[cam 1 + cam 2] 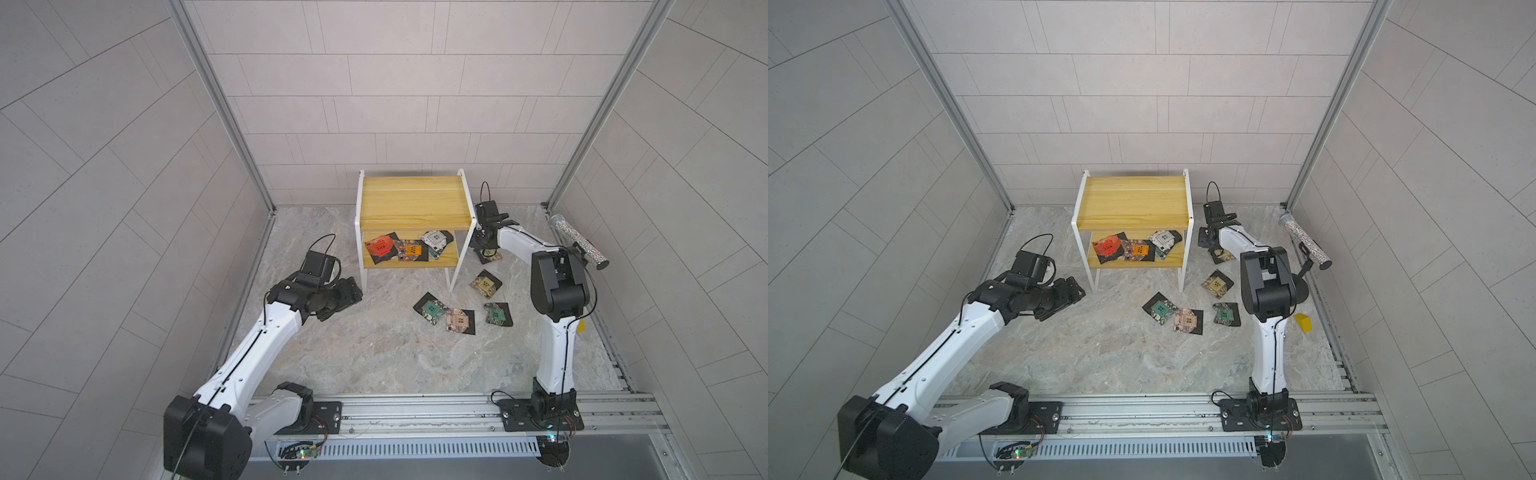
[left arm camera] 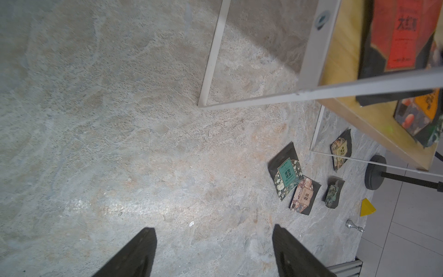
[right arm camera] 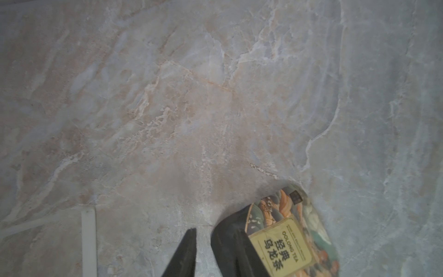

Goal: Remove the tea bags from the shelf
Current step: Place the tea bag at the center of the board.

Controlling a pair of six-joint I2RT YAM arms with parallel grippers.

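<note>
Tea bags [image 1: 409, 247]: several on shelf [image 1: 411, 199] lower board, others on tabletop [image 1: 374, 353] off its R front leg. L gripper [image 2: 212, 227], L of shelf, fingers wide apart; R gripper [image 3: 205, 227] fingers slightly apart beside oolong sachet [image 3: 287, 242].

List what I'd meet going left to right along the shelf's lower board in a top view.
Red-label tea bag → orange-label tea bag → white-label tea bag.
</note>
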